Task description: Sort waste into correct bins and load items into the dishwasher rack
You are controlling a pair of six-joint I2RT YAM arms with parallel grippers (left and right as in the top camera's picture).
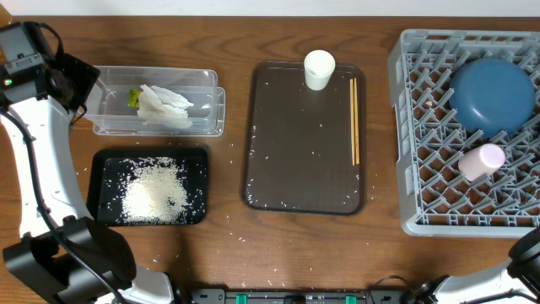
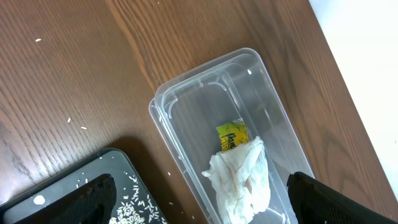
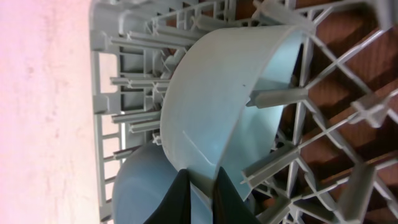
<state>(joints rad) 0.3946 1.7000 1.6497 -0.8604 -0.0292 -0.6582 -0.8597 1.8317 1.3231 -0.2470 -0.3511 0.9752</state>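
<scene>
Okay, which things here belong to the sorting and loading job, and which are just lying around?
Job: tissue, wrapper, rice heap, clear tub, black tray, white cup, chopsticks, pink cup, dark-blue dish, light-blue bowl, rack.
Lying about: brown serving tray.

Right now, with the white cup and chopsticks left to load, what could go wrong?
1. The chopsticks lie flat at the rim of the brown tray; a pinch may slip or lift only one.
2. The pink cup lies on its side in the rack; placing the white cup nearby could knock it.
3. The rice is not all in the black tray: grains dot the brown tray and table and may get left.
</scene>
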